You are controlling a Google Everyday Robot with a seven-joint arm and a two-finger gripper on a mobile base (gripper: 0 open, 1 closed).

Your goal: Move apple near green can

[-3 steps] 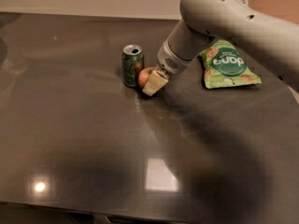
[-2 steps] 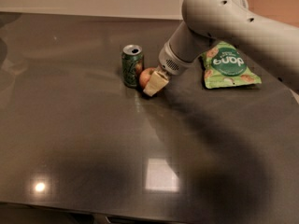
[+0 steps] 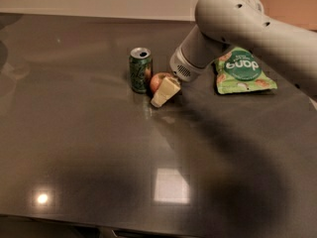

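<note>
The green can [image 3: 140,69] stands upright on the dark table [image 3: 89,148], left of centre at the back. The red apple [image 3: 158,81] rests right beside the can on its right, close to or touching it. My gripper [image 3: 162,90] comes down from the upper right and sits around the apple, its pale tip in front of the apple and partly covering it. The lower right of the apple is hidden by the gripper.
A flat light green snack bag [image 3: 242,70] lies to the right of the arm. My grey arm [image 3: 247,24] spans the upper right. The table's front edge [image 3: 148,222] runs along the bottom. A wall stands behind the table.
The gripper has opened fully. The gripper stays at the apple beside the can; the upper arm has shifted only slightly.
</note>
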